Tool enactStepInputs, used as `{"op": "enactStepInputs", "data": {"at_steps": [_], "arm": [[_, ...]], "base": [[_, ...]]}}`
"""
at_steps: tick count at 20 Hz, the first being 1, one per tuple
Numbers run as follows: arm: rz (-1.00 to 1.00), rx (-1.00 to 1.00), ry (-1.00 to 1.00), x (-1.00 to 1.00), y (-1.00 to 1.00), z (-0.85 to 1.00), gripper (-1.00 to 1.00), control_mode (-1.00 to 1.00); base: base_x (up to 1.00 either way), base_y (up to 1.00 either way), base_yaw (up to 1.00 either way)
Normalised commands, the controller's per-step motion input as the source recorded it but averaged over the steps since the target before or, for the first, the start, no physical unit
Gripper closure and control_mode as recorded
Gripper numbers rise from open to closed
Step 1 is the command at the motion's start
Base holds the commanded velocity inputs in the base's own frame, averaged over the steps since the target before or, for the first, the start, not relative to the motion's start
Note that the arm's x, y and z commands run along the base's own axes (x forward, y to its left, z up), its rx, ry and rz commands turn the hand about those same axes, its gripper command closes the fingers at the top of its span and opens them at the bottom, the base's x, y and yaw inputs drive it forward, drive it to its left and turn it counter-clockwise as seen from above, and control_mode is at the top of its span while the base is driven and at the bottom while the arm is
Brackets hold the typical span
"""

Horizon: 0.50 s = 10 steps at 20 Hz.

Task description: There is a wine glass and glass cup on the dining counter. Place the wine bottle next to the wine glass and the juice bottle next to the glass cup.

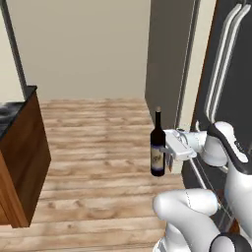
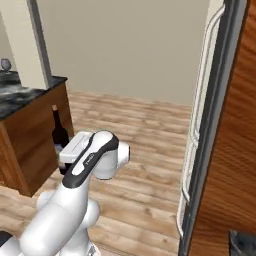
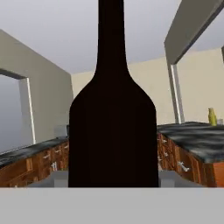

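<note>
Wooden floor (image 1: 98, 147) lies below the hand (image 1: 167, 150), which grips the upright wine bottle (image 1: 157, 147) mid-carry. Next move: bring it to the bench (image 2: 25, 97) beside the wine glass (image 2: 6, 64), far ahead-left.

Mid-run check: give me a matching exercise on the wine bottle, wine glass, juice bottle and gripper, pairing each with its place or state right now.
Things:
1. wine bottle
2. wine glass
3. juice bottle
4. gripper

Places or states:
A. yellow, standing far off on a dark countertop
B. upright, carried above the wooden floor
C. shut on a dark bottle
D. standing on the dining counter

Pairs: 1-B, 2-D, 3-A, 4-C
</note>
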Motion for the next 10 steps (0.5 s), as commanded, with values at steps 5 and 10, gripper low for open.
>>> {"op": "enactStepInputs", "data": {"at_steps": [5, 10], "arm": [[0.0, 0.0, 0.0, 0.0, 0.0, 0.0, 1.0, 1.0], [0.0, 0.0, 0.0, 0.0, 0.0, 0.0, 1.0, 1.0]], "base": [[0.4, 0.15, 0.48], [0.94, 0.08, 0.0]]}}
